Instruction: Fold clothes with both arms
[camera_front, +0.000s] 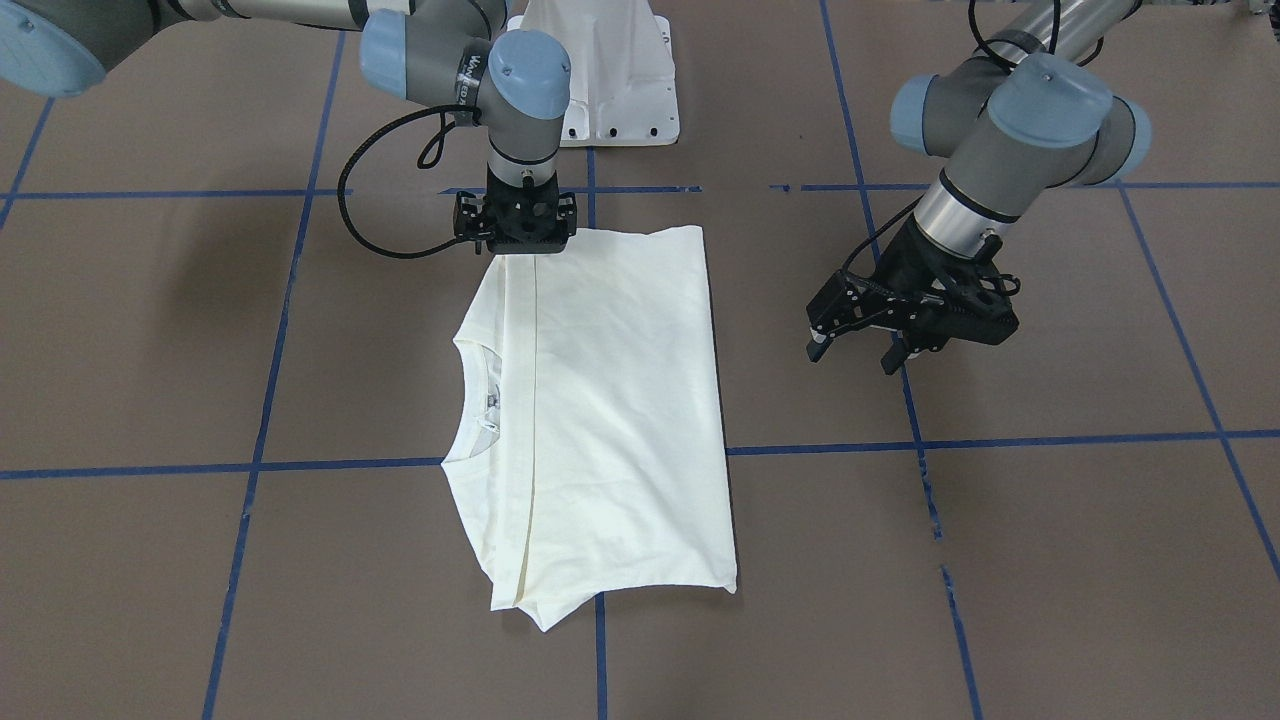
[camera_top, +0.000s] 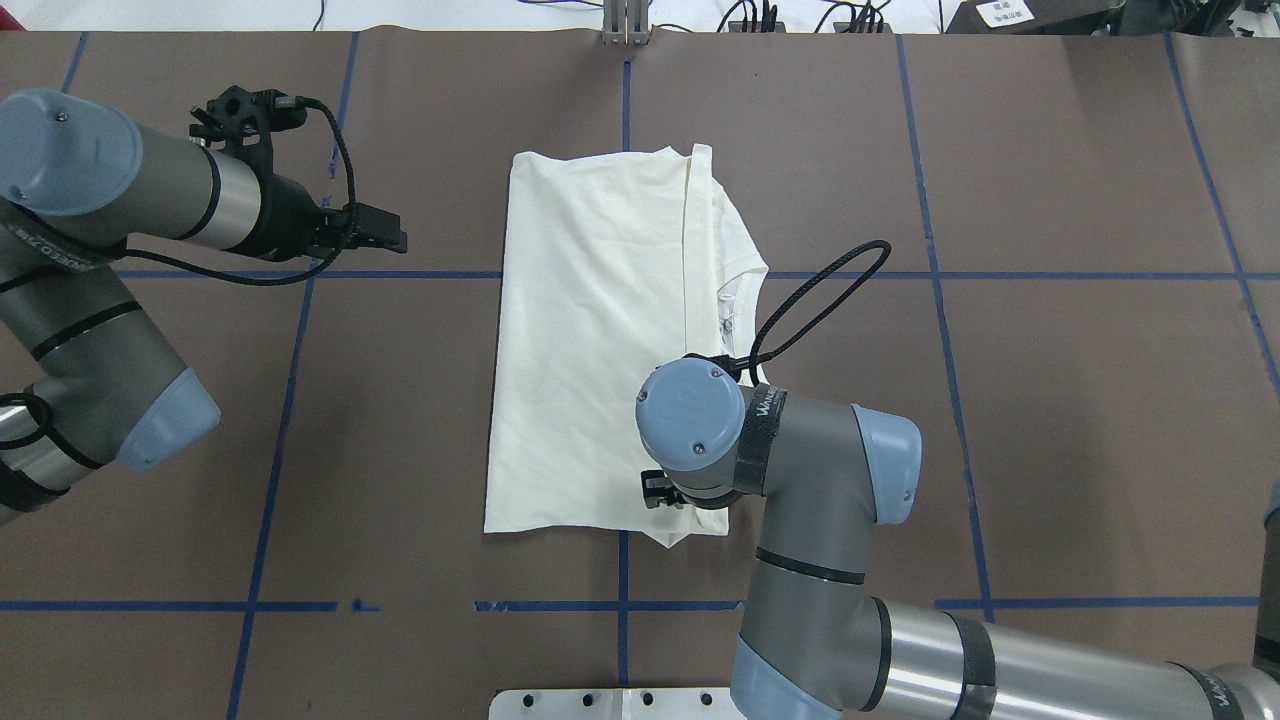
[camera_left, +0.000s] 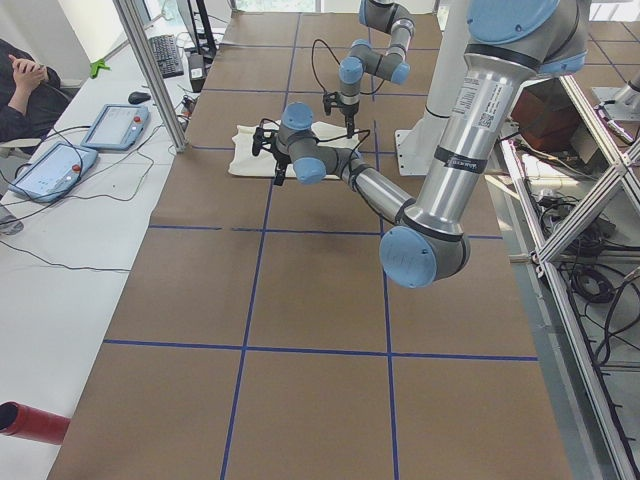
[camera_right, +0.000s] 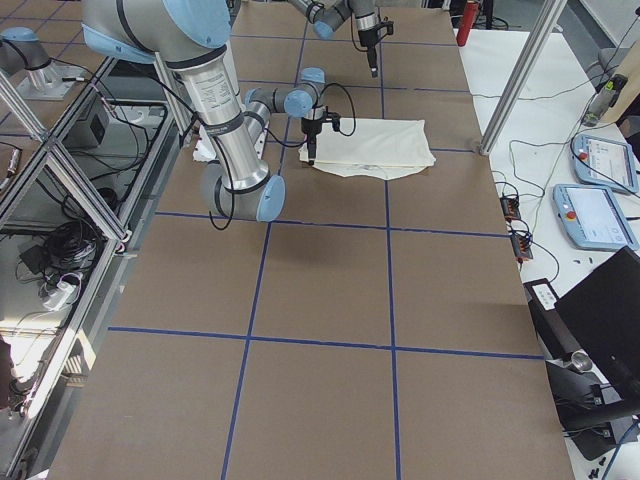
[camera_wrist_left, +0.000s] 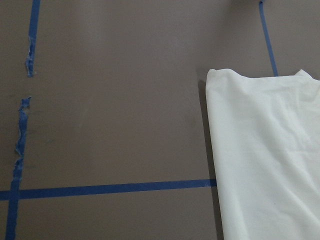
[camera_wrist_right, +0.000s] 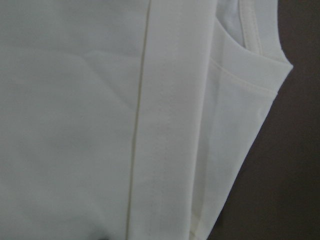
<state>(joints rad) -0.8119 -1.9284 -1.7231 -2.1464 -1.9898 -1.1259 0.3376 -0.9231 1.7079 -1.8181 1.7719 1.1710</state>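
**Item: T-shirt** (camera_front: 610, 410). Cream, soft matte knit with faint creases. It lies flat near the middle of the table (camera_front: 1000, 550), folded into a long rectangle with the plain side up. A straight stitched hem runs the length of the fold. The ribbed neckline (camera_front: 478, 395) curves out on the right gripper's side. A small neck label (camera_front: 492, 400) sits inside it, too small to read. One far corner pokes out unevenly beneath the fold.

**Item: table.** Covered in matte brown paper, gridded with blue tape (camera_front: 350, 465) that is frayed in places.

**Item: right arm** (camera_front: 450, 65). Silver-grey tube with light-blue joint caps and a looping black cable. A dark wrist strap carries white lettering, only partly legible. The wrist points straight down. The right gripper (camera_front: 517, 240) is at the shirt's edge nearest the white pedestal base (camera_front: 615, 80). Whether its jaws are closed cannot be told.

**Item: left arm** (camera_front: 1010, 120). Same build, wrist angled downward. The left gripper (camera_front: 852, 358) is above bare paper, well apart from the shirt, with its fingers spread and holding nothing.
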